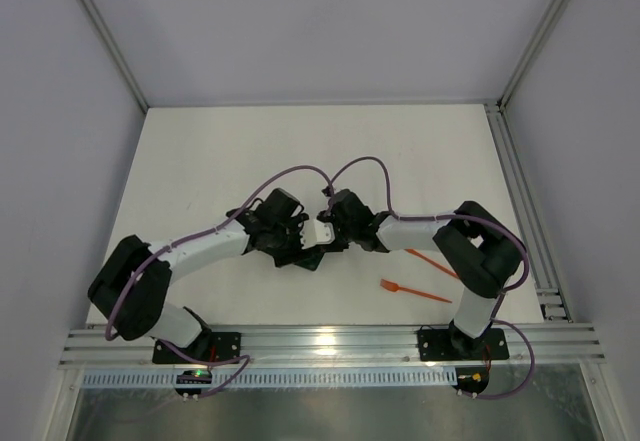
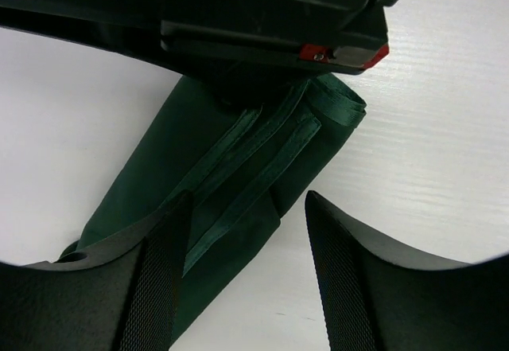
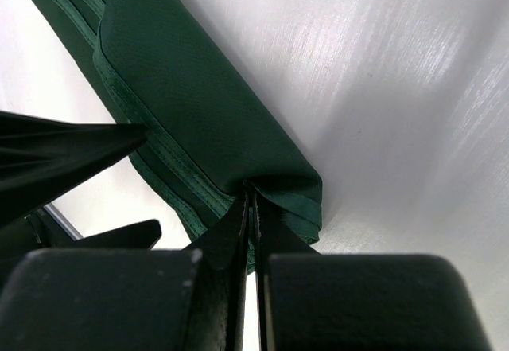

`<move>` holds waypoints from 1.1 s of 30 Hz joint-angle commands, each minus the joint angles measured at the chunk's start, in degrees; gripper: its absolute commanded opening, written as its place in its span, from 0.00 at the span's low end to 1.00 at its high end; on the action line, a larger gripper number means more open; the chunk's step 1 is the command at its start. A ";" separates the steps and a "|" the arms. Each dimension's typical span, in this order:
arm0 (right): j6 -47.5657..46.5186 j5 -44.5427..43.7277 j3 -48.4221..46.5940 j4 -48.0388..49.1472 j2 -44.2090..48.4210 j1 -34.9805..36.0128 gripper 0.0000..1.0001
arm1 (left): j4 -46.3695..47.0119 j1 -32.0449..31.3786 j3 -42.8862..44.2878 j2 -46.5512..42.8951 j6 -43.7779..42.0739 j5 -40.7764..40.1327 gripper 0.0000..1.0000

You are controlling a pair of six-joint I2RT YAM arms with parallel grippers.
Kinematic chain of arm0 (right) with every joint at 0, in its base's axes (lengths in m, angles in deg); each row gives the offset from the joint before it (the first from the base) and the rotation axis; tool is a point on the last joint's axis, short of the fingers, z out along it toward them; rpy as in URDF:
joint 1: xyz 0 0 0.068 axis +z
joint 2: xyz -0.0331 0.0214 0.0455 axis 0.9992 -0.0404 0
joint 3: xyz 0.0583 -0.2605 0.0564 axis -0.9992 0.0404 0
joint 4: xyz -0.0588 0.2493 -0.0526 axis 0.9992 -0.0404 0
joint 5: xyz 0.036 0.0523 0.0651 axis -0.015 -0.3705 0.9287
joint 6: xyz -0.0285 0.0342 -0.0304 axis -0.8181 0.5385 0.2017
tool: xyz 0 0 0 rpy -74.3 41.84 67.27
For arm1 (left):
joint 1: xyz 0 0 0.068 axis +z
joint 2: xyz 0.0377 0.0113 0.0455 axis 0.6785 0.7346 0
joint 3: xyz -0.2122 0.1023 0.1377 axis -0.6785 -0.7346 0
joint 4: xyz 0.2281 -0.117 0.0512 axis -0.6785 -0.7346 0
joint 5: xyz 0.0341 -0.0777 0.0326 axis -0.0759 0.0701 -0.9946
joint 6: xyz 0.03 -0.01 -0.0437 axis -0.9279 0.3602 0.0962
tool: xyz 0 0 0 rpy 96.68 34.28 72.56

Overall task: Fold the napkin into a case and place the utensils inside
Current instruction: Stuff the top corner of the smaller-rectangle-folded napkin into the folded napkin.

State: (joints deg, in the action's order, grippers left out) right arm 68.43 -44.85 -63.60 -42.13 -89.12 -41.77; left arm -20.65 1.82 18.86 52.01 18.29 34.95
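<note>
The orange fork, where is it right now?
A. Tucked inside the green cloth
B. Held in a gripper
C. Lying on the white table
C: the small orange-red plastic fork lies bare on the white table, well apart from the folded dark green cloth pouch and with no gripper on it.

The napkin (image 3: 199,104) is matt, finely woven cloth; the table (image 3: 398,88) smooth, faintly grained and slightly glossy; the fork (image 1: 415,291) thin plastic.
</note>
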 commanded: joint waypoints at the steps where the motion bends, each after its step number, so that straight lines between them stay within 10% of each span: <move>1: 0.99 0.62 0.73 1.34 1.87 -0.03 0.04 | 4.58 -0.32 -0.35 0.93 -4.21 -1.15 0.62; 10: 0.73 0.98 1.09 1.42 2.04 -0.12 0.04 | 6.43 -0.40 -0.26 3.93 -3.96 -2.90 0.59; 25: -0.59 3.35 -1.20 0.02 4.24 -0.21 0.04 | 5.90 -0.40 0.53 3.22 -0.70 -3.96 0.00; 33: 4.58 7.65 0.29 4.67 3.54 0.84 0.07 | 11.35 -0.40 -1.49 1.20 1.84 -7.82 0.00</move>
State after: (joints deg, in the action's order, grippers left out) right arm 69.87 -40.17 -63.08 -41.63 -87.42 -42.32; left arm -15.10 1.32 17.96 55.68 16.96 29.92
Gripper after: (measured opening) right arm 0.069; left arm 0.006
